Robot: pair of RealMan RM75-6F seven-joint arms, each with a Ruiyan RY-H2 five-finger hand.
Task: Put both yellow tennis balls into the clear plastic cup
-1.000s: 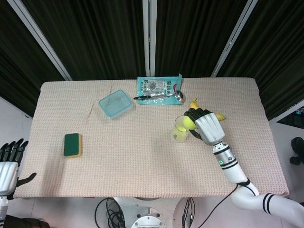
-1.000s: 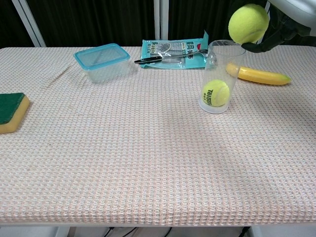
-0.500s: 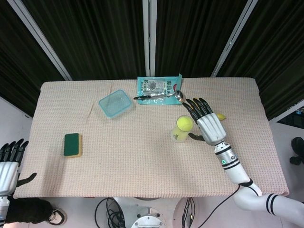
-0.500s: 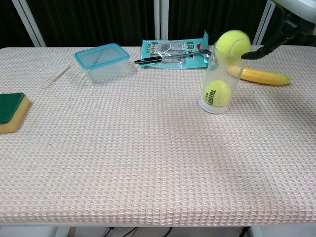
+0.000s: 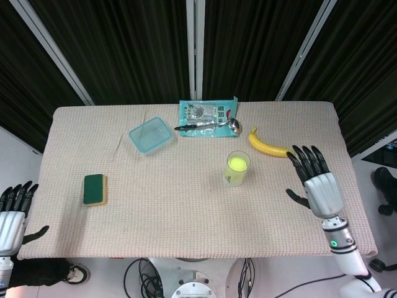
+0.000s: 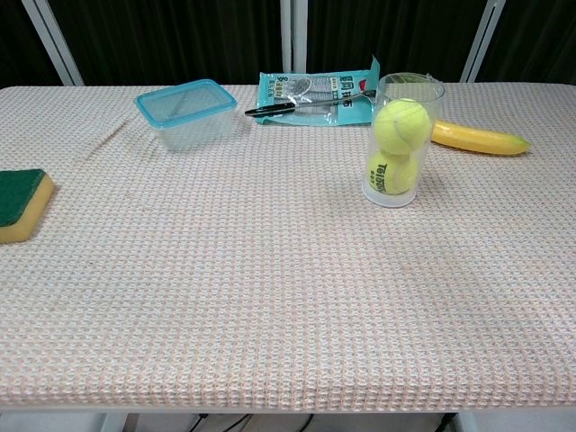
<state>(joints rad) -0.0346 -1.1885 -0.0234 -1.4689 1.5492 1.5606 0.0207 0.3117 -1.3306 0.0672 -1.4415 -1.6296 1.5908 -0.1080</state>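
We log, near to far: left hand and right hand, both empty with fingers spread wide, the left off the tabletop edge, the right above the tabletop's right side; green sponge; clear plastic cup upright, two yellow tennis balls stacked inside; banana; lidded container.

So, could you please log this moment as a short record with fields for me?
cup: clear plastic cup upright on the table
balls: upper ball stacked on lower ball, both inside the cup
right hand: right hand open, empty, apart from the cup
left hand: left hand open, off the table edge
nearby: banana behind the cup; sponge far left
task state: looks complete
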